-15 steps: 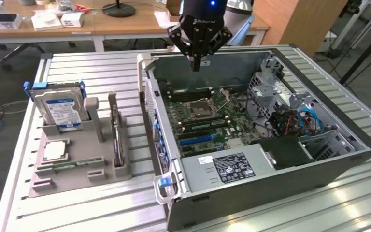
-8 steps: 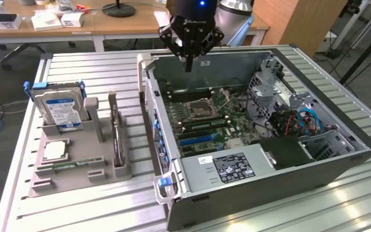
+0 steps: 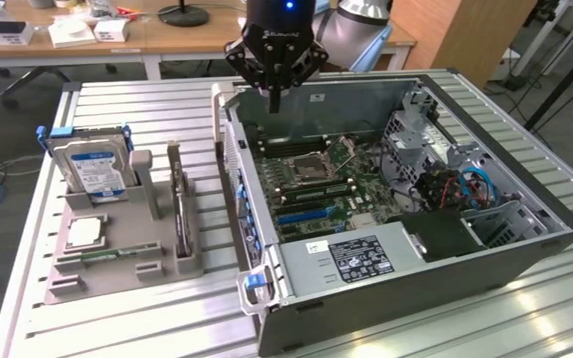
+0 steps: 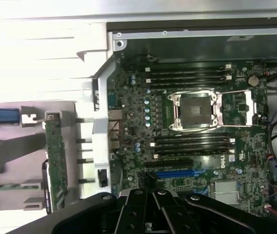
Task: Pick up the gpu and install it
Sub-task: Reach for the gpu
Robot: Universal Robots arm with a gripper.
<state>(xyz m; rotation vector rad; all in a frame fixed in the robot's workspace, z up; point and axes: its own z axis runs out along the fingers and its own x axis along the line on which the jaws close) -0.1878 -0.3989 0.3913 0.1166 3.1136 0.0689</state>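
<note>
Above case (image 3: 416, 298) edge, tool (image 3: 274, 107) pinched closed; gpu (image 3: 180, 209) upright in holder (image 3: 87, 283)

Black end effector (image 3: 274, 106); gpu (image 3: 177, 195) brownish, its board green in the wrist view; drive (image 3: 92, 170) silver with a blue-white label; tray (image 3: 117, 261) grey; motherboard (image 3: 316, 186) dark green, one slot (image 3: 310, 215) blue; counter (image 3: 127, 104) pale, ribbed.

gripper (image 3: 274, 103): we see black, angular linkage bars (image 4: 128, 214) with round pivot pins (image 4: 136, 192)
wrist (image 3: 278, 16): we note a black housing with a small blue light (image 3: 289, 6)
arm (image 3: 351, 33): we make out a smooth silver-grey shell
</note>
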